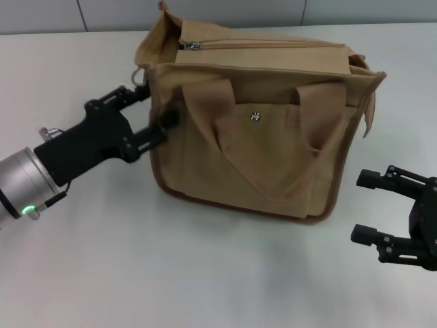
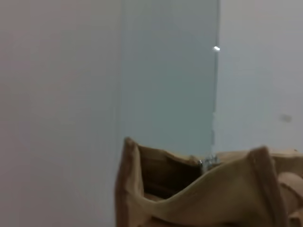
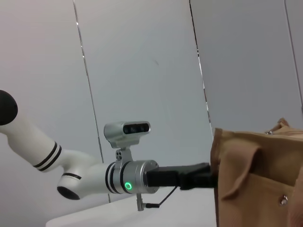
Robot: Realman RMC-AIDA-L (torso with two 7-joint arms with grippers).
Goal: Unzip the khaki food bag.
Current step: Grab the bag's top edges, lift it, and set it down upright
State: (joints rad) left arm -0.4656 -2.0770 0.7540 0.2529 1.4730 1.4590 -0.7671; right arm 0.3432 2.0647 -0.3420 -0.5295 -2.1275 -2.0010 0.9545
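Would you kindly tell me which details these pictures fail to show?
- Inside the khaki food bag: all views, fabric covers it.
- Whether the left gripper pinches the bag's side: head view, fingertips merge with the canvas.
- Right gripper, open beside the bag: head view, body cut by the edge.

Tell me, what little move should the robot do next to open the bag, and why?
Probably the left gripper should close on the khaki food bag's side to steady it while the right gripper, open and apart from the bag near its front corner, lifts toward the zipper pull. The pull sits at the bag's top, far end by the left gripper, and nothing holds it yet.
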